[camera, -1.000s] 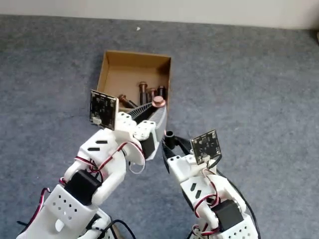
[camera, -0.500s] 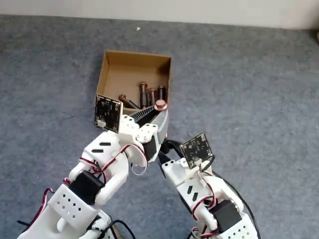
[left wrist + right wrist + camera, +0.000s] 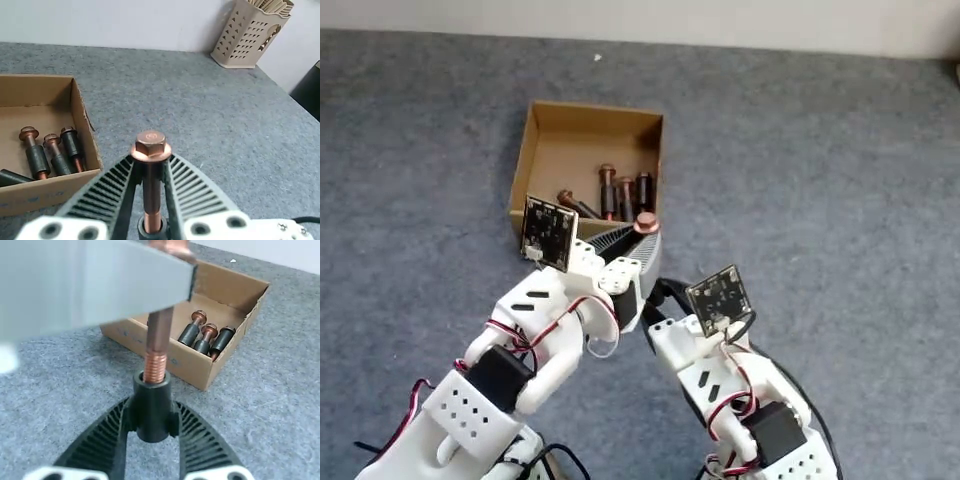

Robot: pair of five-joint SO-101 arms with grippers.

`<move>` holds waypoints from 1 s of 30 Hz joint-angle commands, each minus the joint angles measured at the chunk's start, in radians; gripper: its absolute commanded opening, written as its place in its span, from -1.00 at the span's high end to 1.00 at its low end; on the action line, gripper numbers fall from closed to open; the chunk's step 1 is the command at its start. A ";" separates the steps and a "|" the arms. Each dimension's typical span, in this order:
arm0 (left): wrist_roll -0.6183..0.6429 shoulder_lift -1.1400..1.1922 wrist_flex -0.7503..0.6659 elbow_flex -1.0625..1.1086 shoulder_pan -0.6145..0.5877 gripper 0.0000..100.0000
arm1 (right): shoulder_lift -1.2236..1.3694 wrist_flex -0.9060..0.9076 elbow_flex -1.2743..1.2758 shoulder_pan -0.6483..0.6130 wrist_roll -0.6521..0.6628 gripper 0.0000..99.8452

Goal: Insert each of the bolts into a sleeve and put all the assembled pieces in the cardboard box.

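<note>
High view places the cardboard box point(image 3: 590, 108) in the upper middle of the frame on the grey mat point(image 3: 820, 200), with both white arms coming up from the lower edge. The left gripper point(image 3: 638, 236) sits near the centre of the frame, just at the box's lower right corner. Its ribbed fingers clamp a copper-coloured bolt point(image 3: 645, 222) whose flanged head points up. The right gripper point(image 3: 660, 296) lies just below it, slightly right of centre, close against the left arm's wrist.

Left wrist view shows the left gripper point(image 3: 150, 162) pinched tight on the bolt point(image 3: 151, 195) just under its hexagonal head. The shank runs between the two fingers point(image 3: 192, 187) to a dark ring at its far end.

Right wrist view shows the right gripper point(image 3: 151, 412) closed around a black sleeve point(image 3: 151, 407), which it holds upright. The bolt point(image 3: 158, 340) comes down from above with its threaded tip in the sleeve's mouth; how deep it goes cannot be told.

Inside the box point(image 3: 85, 120), three assembled pieces point(image 3: 55, 157) lie side by side. In the high view they occupy the box's lower right part point(image 3: 623, 190), and a fourth piece point(image 3: 575, 205) lies at an angle to their left. The right wrist view also catches the box point(image 3: 185, 362) and the three pieces point(image 3: 202, 337) beyond the sleeve.

A perforated beige holder point(image 3: 250, 32) stands far off on the mat, by a pale wall.
</note>
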 commanded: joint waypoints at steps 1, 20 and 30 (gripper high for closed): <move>-0.046 -0.013 0.087 -0.007 0.031 0.95 | -0.018 -0.038 -0.022 0.030 0.003 0.99; -0.095 -0.314 0.281 -0.002 0.042 0.79 | -0.018 -0.038 -0.019 0.070 0.003 0.99; -0.097 -0.641 0.460 0.110 -0.090 0.99 | -0.016 -0.035 -0.016 0.110 0.003 0.99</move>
